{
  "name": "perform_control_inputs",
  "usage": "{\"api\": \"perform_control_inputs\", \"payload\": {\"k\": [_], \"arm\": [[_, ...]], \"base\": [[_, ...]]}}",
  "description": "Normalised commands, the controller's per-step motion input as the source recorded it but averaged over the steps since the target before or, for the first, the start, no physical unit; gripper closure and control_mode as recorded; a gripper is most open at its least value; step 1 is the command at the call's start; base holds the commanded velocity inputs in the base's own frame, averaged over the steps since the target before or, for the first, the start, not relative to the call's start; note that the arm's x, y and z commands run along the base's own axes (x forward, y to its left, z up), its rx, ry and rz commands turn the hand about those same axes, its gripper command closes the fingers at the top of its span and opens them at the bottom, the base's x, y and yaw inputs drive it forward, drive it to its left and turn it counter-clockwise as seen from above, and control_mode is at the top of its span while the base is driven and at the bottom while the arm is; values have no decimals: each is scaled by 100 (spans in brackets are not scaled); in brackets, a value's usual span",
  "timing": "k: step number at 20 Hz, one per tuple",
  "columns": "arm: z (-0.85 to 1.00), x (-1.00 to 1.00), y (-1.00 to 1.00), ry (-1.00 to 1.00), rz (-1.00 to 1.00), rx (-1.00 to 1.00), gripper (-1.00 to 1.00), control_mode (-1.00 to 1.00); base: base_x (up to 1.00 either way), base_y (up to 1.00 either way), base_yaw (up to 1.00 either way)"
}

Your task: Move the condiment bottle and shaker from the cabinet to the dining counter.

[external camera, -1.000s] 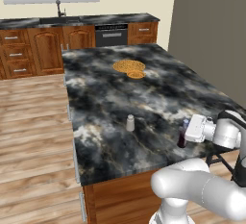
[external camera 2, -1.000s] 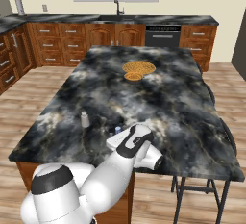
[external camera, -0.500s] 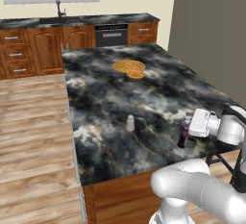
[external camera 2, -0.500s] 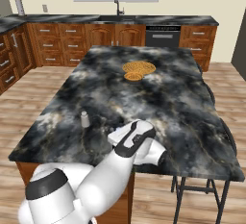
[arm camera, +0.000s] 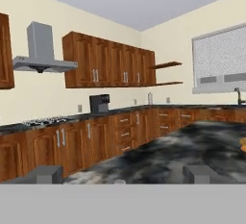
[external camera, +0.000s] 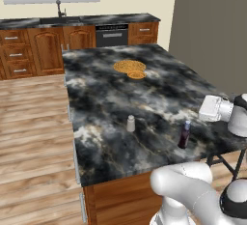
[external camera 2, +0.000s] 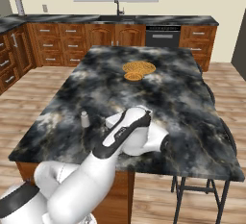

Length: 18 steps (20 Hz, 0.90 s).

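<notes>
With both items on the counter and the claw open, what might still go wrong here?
The bottle stands upright close to the counter's near edge, with the wrist right beside it; a careless retreat might knock it over or off. The shaker stands apart, so it looks less exposed.

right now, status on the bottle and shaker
Gripper open, holding nothing. Small dark maroon bottle and pale shaker upright, apart, on black marbled dining counter. Nothing in the way.

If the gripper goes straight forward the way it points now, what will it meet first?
Probably nothing close. The open gripper looks level over the dining counter toward the distant base cabinets. The shaker sits low in that line, likely under it.
</notes>
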Motion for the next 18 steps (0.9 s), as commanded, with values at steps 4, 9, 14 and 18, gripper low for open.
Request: {"api": "perform_control_inputs", "payload": {"k": [4,9,14,18], "arm": [[78,-23,50,27,-21,-33,-100,-100],[81,-23,35,37,-29,-44,-100,-100],[84,-20,22,44,-25,-44,-100,-100],[26,-25,37,35,-20,-50,-100,-100]], "base": [[0,0,0],[0,0,0],[0,0,0],[0,0,0]]}}
